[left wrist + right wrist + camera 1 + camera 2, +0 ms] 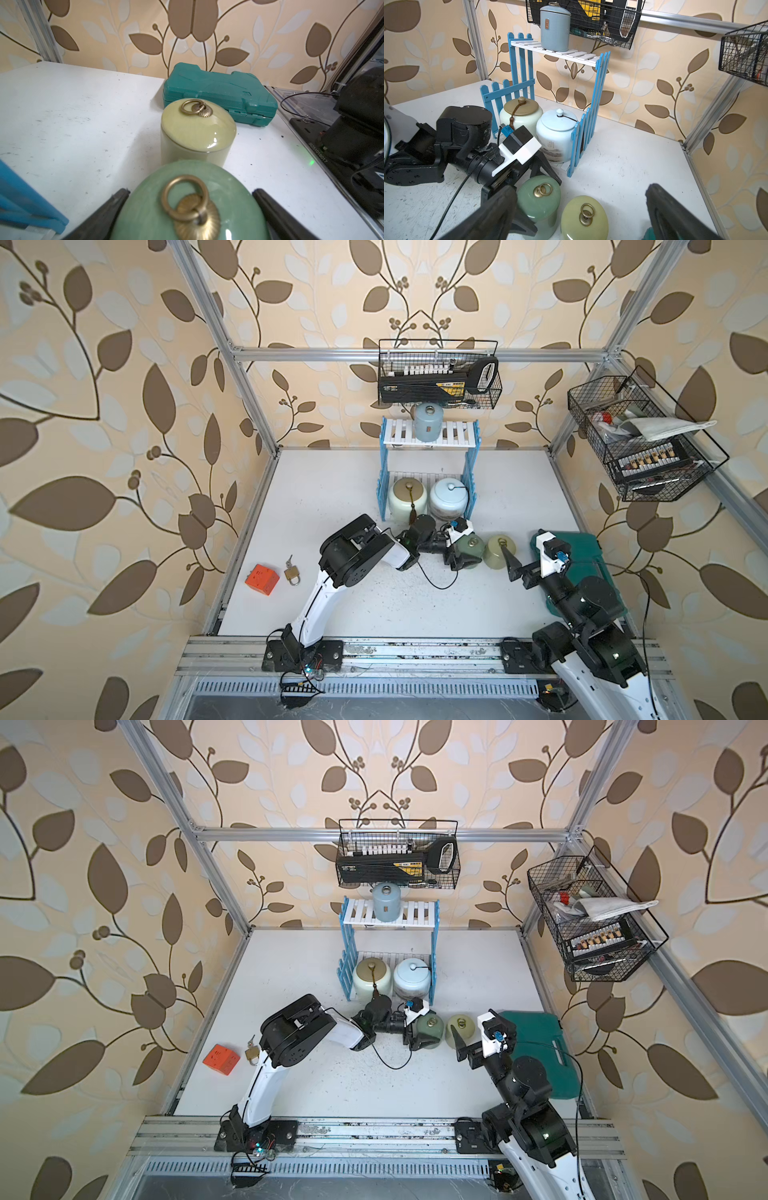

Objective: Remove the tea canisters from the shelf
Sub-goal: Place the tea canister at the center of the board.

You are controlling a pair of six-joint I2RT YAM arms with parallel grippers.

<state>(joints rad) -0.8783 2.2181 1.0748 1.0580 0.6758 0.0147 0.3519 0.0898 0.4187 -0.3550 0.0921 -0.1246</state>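
On the white bench (332, 497), in front of the small two-tier shelf (600, 87) with white slatted boards and light blue picket-fence sides, we see two slim ceramic jars upright and just apart: the dark green canister (149, 207) and the yellow-green canister (197, 133), each with a brass ring (194, 107) on its lid. The left claw (190, 190) straddles the dark green one, jaws spread, with a thin line of bench showing at each tip in the left wrist view. The right claw (580, 187) hangs near the yellow-green one, jaws wide apart and gripping nothing.

Three jars stand on the shelf. The light blue cylinder (554, 29) is upright on the upper board. On the lower board, side by side, are the squat cream jar (519, 118) with a brown tassel and the squat white-blue jar (556, 133).

We make out a small brown label (547, 24) on the light blue cylinder and dark characters above a painted landscape on the white-blue jar, all too small to read. A black plate (307, 133) at the bench edge carries what looks like "J0251018017". The black-and-yellow box (419, 391) in the black wire basket (492, 393) above the shelf bears print we cannot read. A teal plastic case (218, 89) lies just beyond the yellow-green canister.
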